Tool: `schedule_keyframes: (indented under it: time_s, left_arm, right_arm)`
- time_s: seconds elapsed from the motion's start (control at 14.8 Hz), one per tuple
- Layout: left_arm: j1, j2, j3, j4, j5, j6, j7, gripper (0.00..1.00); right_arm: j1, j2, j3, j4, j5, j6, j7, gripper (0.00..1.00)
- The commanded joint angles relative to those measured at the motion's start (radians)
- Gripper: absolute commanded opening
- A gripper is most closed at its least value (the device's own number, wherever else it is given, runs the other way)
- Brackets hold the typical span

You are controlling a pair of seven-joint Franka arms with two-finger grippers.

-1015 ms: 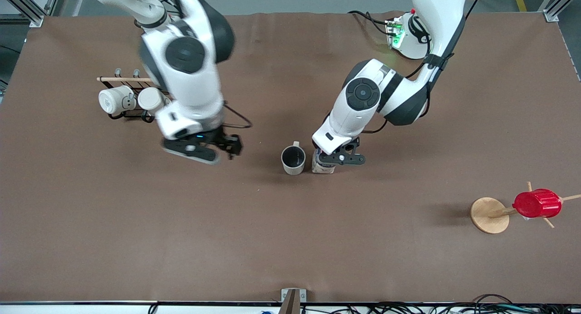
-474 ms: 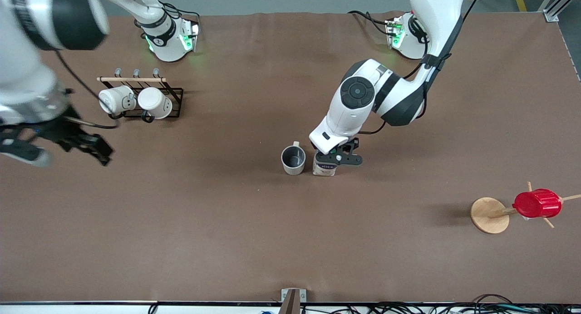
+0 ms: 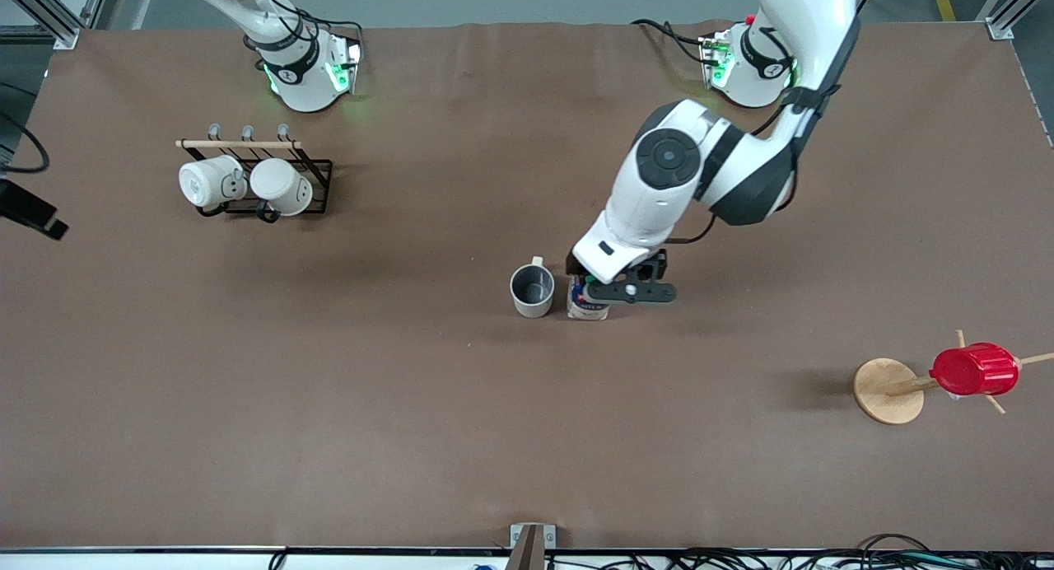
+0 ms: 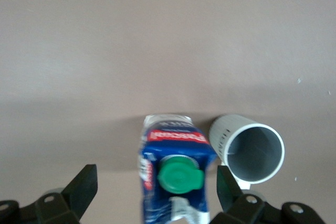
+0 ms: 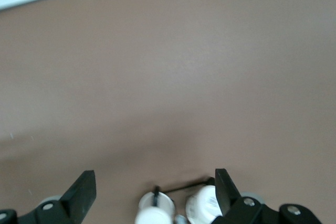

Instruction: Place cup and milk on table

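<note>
The cream-beige cup [image 3: 532, 290] stands upright on the brown table [image 3: 412, 405] near its middle, handle toward the robots' bases. The milk [image 3: 588, 305] stands upright right beside it, toward the left arm's end. My left gripper [image 3: 617, 292] is over the milk, open, its fingers [image 4: 84, 190] standing clear of both sides of the carton [image 4: 173, 177]. The cup [image 4: 254, 153] shows next to it in the left wrist view. My right gripper [image 5: 155, 190] is open and empty, up over the mug rack. Only a dark part of it [image 3: 29, 212] shows in the front view.
A black wire rack [image 3: 317, 179] with two whiter mugs [image 3: 210, 181] [image 3: 280, 185] stands toward the right arm's end; both mugs show in the right wrist view [image 5: 155, 211]. A wooden stand [image 3: 888, 390] with a red ribbed cup [image 3: 975, 369] stands toward the left arm's end.
My right arm has swung away from the table's middle to its own end of the table. My left gripper has risen a little over the milk, which stays on the table.
</note>
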Motion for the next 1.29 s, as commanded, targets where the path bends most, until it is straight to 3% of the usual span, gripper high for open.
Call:
schedule_keyframes:
  time_s: [0.0, 0.34, 0.61, 1.02, 1.22]
  left_arm:
    - [0.075, -0.095, -0.006, -0.02, 0.012, -0.092, 0.07, 1.0]
    - [0.187, -0.222, -0.012, -0.086, -0.02, -0.132, 0.187, 1.0]
    - [0.267, -0.283, -0.012, -0.071, -0.074, -0.219, 0.316, 1.0]
    - [0.292, -0.293, -0.001, 0.08, -0.094, -0.349, 0.327, 1.0]
    - [0.299, -0.3, 0.002, 0.092, -0.091, -0.388, 0.338, 1.0]
  right_arm:
    - [-0.003, -0.014, -0.051, -0.004, 0.064, -0.028, -0.106, 1.0]
    - [0.002, -0.019, -0.048, -0.008, 0.067, -0.028, -0.103, 1.0]
    - [0.012, -0.025, -0.048, -0.014, 0.067, -0.028, -0.073, 1.0]
    - [0.023, -0.025, -0.045, -0.014, 0.066, -0.033, -0.054, 1.0]
    - [0.023, -0.023, -0.045, -0.016, 0.066, -0.033, -0.037, 1.0]
